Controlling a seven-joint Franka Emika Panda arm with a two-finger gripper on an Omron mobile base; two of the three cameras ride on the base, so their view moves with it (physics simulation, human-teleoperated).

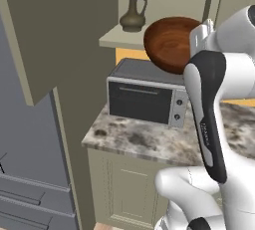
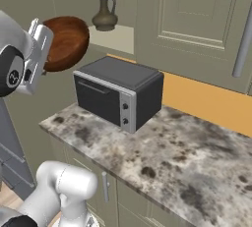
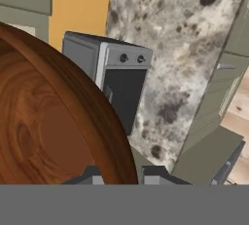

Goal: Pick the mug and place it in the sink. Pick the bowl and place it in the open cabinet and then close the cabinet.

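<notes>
My gripper is shut on the rim of the reddish-brown wooden bowl, which hangs tipped on its side above the counter. The bowl is level with the lower shelf of the open cabinet, just in front of it and to the right of the dark jug. In the hand view the bowl covers the left half, its rim running down between my fingertips. The cabinet's door stands swung out to the left. The mug and the sink are out of view.
A grey toaster oven stands on the marbled counter directly below the bowl. The jug takes up the shelf's left part. A closed cabinet door with a bar handle is on the right. The grey fridge is at left.
</notes>
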